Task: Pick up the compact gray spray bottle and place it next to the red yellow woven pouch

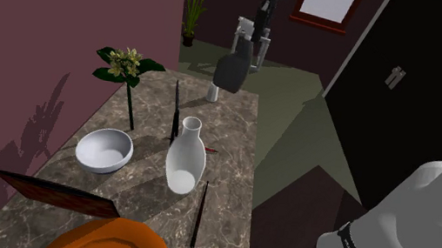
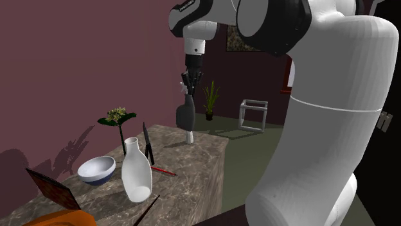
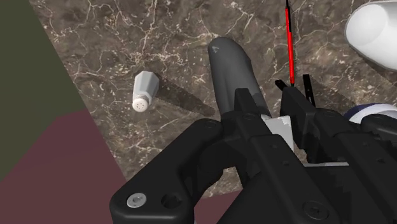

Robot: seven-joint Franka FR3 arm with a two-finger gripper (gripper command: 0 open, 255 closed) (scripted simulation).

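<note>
Shoulder view: one marbled desk [image 1: 236, 160] carries single items. The one dark gray spray bottle [image 1: 231, 72] hangs off the surface above the desk's far end, gripped at its top by the claw [image 1: 250, 45], which is clenched around it. One small white shaker [image 1: 213, 93] stands on the desk just below and beside the bottle's base. Nearer the stand are one white narrow-necked vase [image 1: 184, 165], one white bowl [image 1: 104, 149] on the vase's left in this view, one flower sprig [image 1: 127, 67], one thin black upright stand [image 1: 176, 108], one short red pencil [image 1: 208, 149] and one long dark stick [image 1: 198, 217]. At the near end, well apart from the bottle, leans one flat dark-red patterned pouch [image 1: 52, 193], and just beside it sits one rounded orange object [image 1: 111, 245].

Wrist view: the bottle's body [image 3: 232, 63] runs out from between the two black fingers, and the shaker [image 3: 144, 91] stands apart from it.

Second exterior view: one potted plant [image 2: 211, 99] stands on the floor beyond the desk.
</note>
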